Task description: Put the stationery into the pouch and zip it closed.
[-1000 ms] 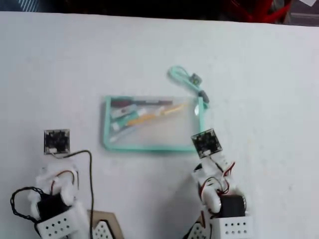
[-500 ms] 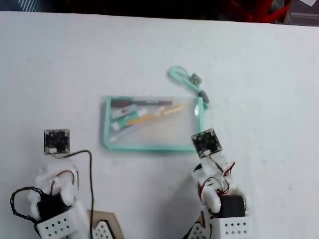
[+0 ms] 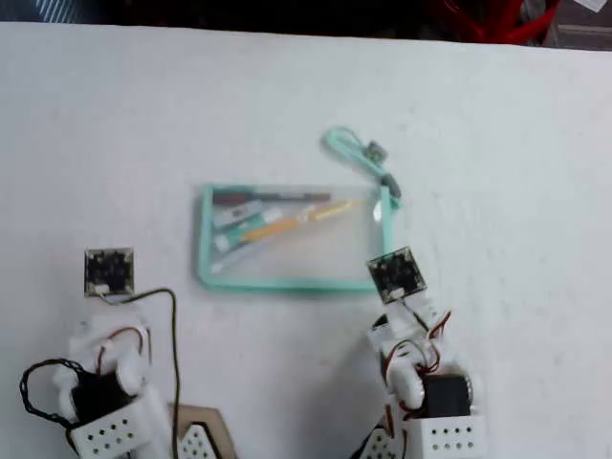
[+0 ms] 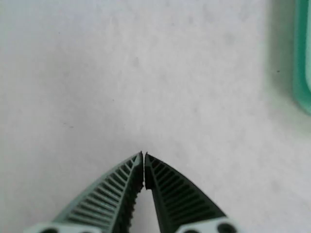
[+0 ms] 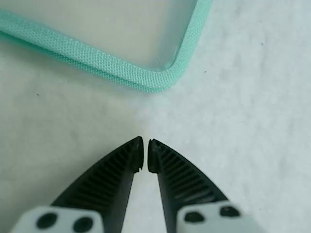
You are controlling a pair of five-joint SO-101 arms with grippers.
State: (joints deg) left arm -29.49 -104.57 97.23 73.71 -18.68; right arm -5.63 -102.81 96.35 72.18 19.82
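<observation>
A clear pouch point(image 3: 292, 239) with a teal border lies flat in the middle of the table. Pens and other stationery point(image 3: 268, 220) lie inside it. Its teal strap point(image 3: 352, 151) curls off from the far right corner. My left gripper point(image 4: 144, 160) is shut and holds nothing, over bare table left of the pouch edge point(image 4: 302, 63). My right gripper point(image 5: 145, 150) is shut and holds nothing, just short of the pouch's near right corner point(image 5: 163, 80). In the high view both arms sit at the near edge, the left arm point(image 3: 105, 382) and the right arm point(image 3: 421, 373).
The white table point(image 3: 497, 191) stretches wide on all sides of the pouch. A black cable point(image 3: 172, 335) loops beside the left arm's base. Dark and red things point(image 3: 488, 19) stand beyond the far edge.
</observation>
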